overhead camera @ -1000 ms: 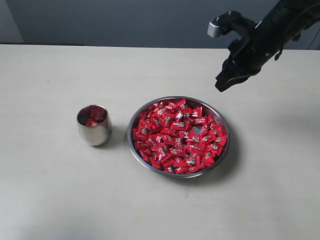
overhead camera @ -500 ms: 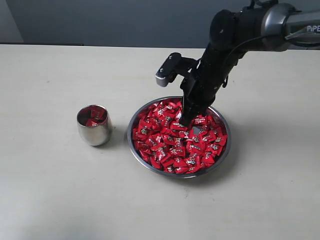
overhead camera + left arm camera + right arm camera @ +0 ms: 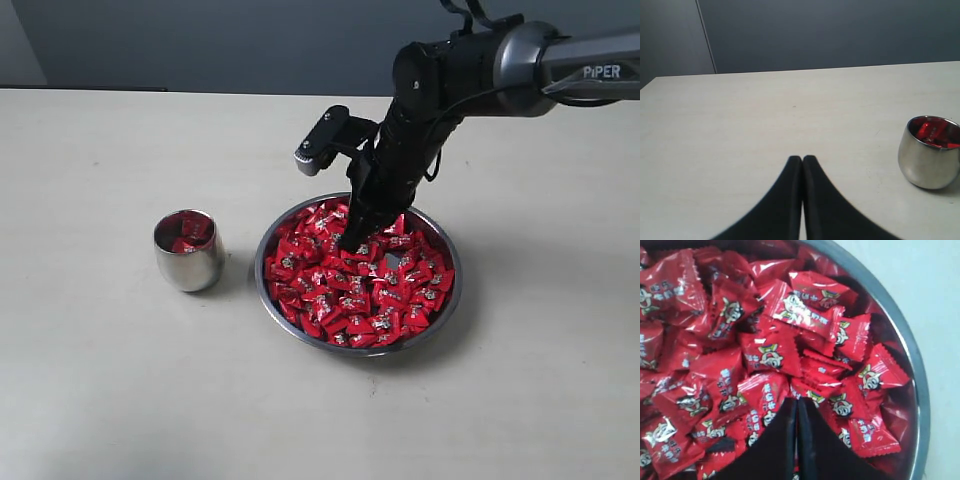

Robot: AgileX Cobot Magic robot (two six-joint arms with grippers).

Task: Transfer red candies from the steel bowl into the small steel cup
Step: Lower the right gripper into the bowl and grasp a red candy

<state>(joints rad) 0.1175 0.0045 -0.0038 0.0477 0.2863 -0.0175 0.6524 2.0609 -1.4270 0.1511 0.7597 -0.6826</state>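
Note:
The steel bowl (image 3: 446,302) sits right of centre on the table, heaped with red candies (image 3: 360,285). My right gripper (image 3: 352,240) points down into the far part of the heap, its black fingers pressed together with nothing visible between them; in the right wrist view its tips (image 3: 797,403) rest among the red candies (image 3: 775,352) near the steel bowl's rim (image 3: 912,350). The small steel cup (image 3: 187,262) stands left of the bowl with a few red candies (image 3: 188,232) inside. My left gripper (image 3: 802,159) is shut and empty over bare table, with the small steel cup (image 3: 927,160) off to one side.
The pale table (image 3: 110,380) stretches all round the bowl and cup. A dark wall (image 3: 200,45) runs behind the table's far edge. The right arm (image 3: 480,65) reaches in from the upper right, over the far side of the bowl.
The right arm swung in from the upper right and came down into the bowl. Over the last half second its tip shifted slightly left within the candies. The cup and bowl have not moved.

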